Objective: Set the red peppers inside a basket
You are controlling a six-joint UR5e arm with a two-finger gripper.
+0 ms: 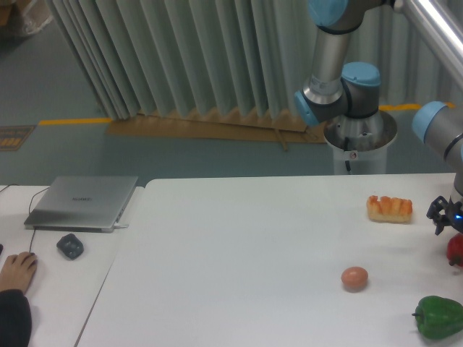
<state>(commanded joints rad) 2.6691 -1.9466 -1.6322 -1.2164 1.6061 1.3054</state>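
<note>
The red pepper [456,251] sits at the far right edge of the white table [253,246], partly cut off by the frame. My gripper [448,223] hangs right above it, dark with a blue light, and is also cut by the frame edge. Its fingers reach down to the pepper's top, but whether they are open or closed on it does not show. No basket is in view.
A green bell pepper [438,316] lies at the front right, a pinkish-tan egg [354,277] left of it, and an orange bread-like toy [389,208] behind. On the left desk are a laptop [83,202], a mouse [70,246] and a person's hand [16,271].
</note>
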